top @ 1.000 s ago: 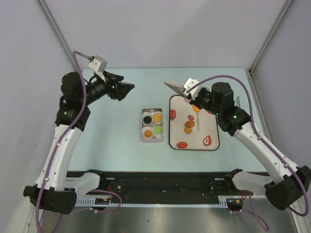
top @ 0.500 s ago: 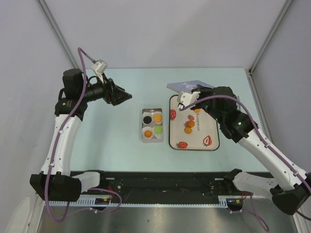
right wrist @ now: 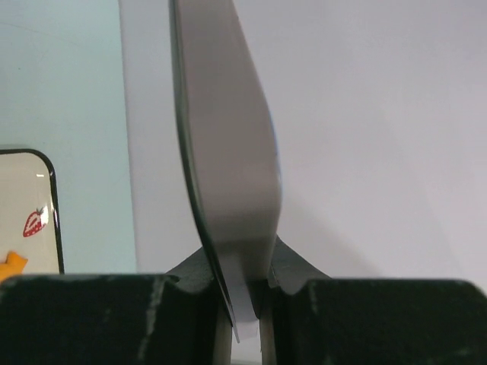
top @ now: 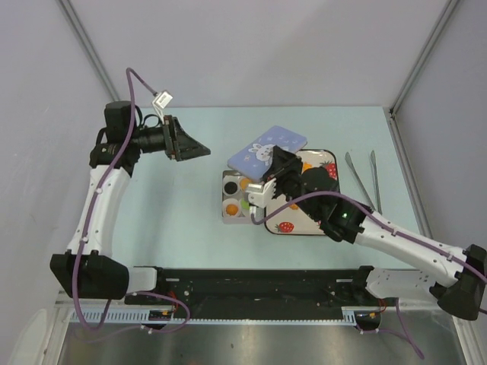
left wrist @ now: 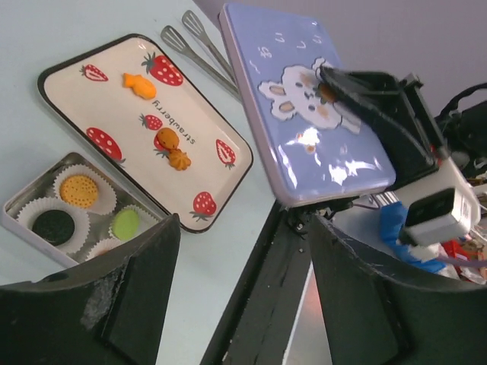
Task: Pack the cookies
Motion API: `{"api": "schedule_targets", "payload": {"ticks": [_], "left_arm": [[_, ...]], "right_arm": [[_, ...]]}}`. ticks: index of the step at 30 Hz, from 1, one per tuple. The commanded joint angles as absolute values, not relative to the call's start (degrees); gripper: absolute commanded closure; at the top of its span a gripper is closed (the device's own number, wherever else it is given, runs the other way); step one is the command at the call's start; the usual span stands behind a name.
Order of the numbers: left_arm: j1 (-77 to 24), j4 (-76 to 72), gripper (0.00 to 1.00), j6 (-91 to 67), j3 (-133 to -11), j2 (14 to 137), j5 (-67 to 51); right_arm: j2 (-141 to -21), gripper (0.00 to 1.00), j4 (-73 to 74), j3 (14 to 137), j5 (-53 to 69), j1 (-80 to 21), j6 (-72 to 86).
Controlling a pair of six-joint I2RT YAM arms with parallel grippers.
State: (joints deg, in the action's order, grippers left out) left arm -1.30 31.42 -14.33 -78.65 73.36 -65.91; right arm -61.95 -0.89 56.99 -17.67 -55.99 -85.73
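four cookies (left wrist: 77, 189) sit in the open tin (top: 224, 201) mid-table; the right gripper (right wrist: 245, 296) pinches the bunny lid (top: 266, 148) by one edge, tilted above it, likely for closing; the left gripper (top: 196, 147) hangs spread and empty, far-left.

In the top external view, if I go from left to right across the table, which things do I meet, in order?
In order: left gripper → cookie tin → strawberry tray → tongs. The bunny lid, held in the right gripper, overlaps both tin and tray, so it is left out.
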Motion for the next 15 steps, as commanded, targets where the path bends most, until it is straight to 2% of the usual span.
{"api": "schedule_targets", "payload": {"ticks": [1, 8, 15], "left_arm": [[-1.32, 39.19, 0.27, -9.07, -82.09, 75.14, -68.91], [-5.71, 46.83, 0.27, -2.12, -82.97, 78.83, -67.41], [-8.43, 48.52, 0.27, -0.44, -83.94, 81.20, -65.21]], "right_arm": [[-64.24, 1.00, -11.41, 55.03, -21.09, -61.94, -94.82], [-67.85, 1.00, -20.99, 52.04, -18.99, -65.30, -101.16], [-67.33, 1.00, -27.68, 46.24, -15.91, -66.00, -105.11]]}}
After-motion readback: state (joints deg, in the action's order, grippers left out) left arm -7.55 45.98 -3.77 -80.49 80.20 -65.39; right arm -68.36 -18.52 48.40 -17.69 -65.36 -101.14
